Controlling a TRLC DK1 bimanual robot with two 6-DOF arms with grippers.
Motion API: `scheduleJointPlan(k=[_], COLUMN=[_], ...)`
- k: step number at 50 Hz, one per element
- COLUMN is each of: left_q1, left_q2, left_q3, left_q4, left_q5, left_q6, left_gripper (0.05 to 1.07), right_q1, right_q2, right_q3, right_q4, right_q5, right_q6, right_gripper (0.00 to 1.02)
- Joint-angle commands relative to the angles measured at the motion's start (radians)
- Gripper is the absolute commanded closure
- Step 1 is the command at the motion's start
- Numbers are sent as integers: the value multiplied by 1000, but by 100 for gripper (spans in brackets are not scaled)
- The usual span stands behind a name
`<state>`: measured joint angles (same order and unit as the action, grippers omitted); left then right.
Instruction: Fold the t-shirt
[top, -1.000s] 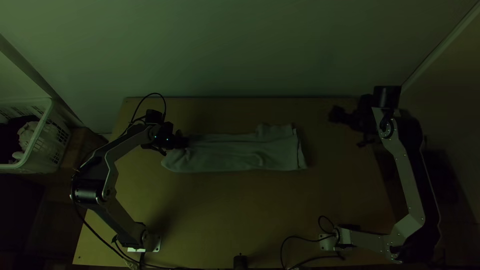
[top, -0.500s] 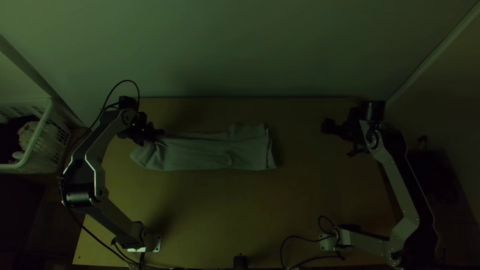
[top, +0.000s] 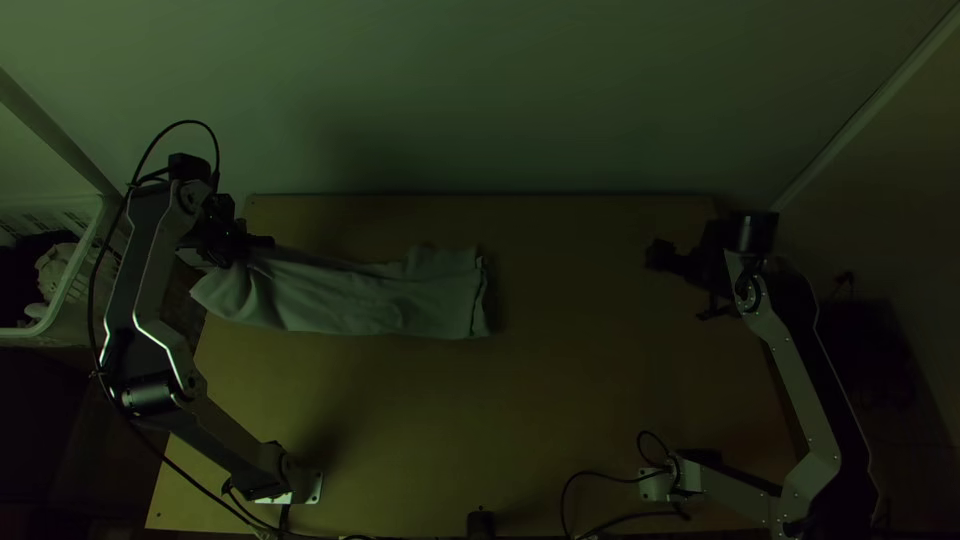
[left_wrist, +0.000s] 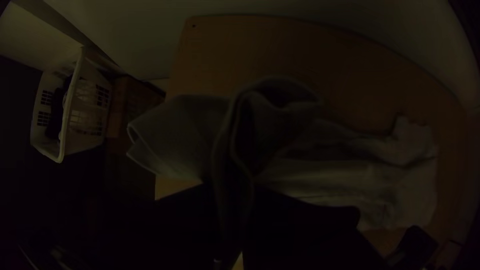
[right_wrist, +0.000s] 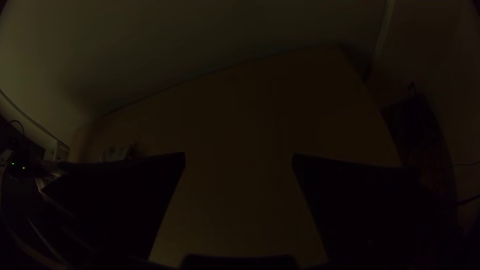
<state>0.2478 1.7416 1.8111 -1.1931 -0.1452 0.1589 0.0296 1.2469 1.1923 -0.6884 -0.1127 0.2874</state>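
Observation:
In the top view my left gripper (top: 262, 241) is at the table's far left, over the left end of the pale t-shirt (top: 400, 297). The shirt lies folded into a long strip running left to right, its left part raised toward the gripper. In the left wrist view, my left gripper (left_wrist: 236, 200) is shut on a bunched fold of the t-shirt (left_wrist: 325, 175), with cloth hanging on both sides. My right gripper (top: 660, 256) stands away from the shirt at the far right; in the right wrist view, the right gripper (right_wrist: 239, 162) is open, with bare tabletop between its fingers.
A white laundry basket (top: 75, 290) with cloth inside stands beyond the table's left edge. The wall (top: 480, 100) rises behind the far edge. Bare wood (top: 600, 400) lies to the shirt's right and in front of it. Black cables (top: 600, 480) lie at the near edge.
My left gripper has moved left and slightly toward the wall, dragging the t-shirt left with it. The right gripper came down a little, then stayed almost still.

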Motion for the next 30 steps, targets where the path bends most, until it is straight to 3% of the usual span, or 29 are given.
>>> scheduleJointPlan(k=[1, 13, 30], left_q1=[-50, -237, -458], left_q2=[-22, -14, 61], left_q3=[100, 246, 312], left_q4=[-85, -221, -235], left_q5=[-34, -106, -109], left_q6=[14, -30, -99], left_gripper=[105, 105, 105], right_q1=[-5, -5, -23], right_q2=[-32, -67, -127], right_q3=[-31, -56, -96], right_q4=[16, 16, 16], right_q5=[4, 5, 5], right_q6=[21, 29, 29], right_gripper=[4, 4, 4])
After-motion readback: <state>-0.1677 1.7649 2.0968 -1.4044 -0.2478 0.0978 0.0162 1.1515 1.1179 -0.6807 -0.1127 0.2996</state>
